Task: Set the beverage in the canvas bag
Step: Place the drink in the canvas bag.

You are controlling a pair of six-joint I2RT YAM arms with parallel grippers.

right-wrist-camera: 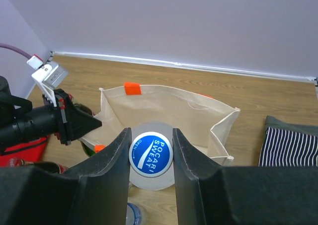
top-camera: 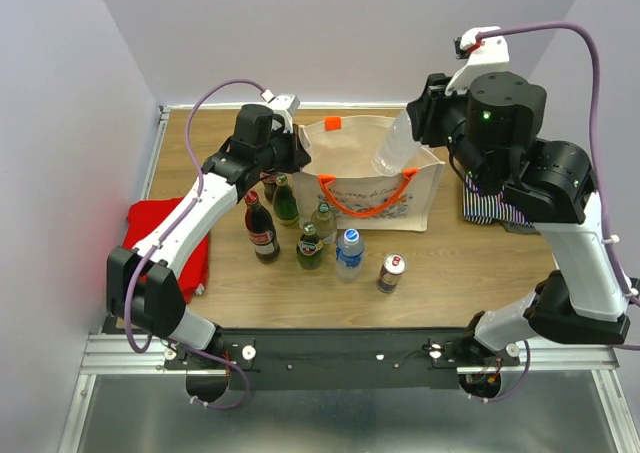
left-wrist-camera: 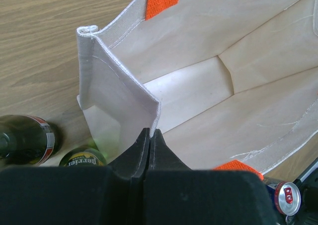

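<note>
Several bottles, one can beside canvas bag

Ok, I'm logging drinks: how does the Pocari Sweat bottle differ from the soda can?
The Pocari Sweat bottle is clear plastic; the soda can is red and silver. The bottle hangs tilted in the right gripper over the canvas bag; the can stands upright on the table.

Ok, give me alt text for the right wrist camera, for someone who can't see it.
The right gripper holds a bottle with a blue Pocari Sweat cap over the open bag. At left, the left gripper pinches the bag's rim; a striped cloth lies at right.
</note>
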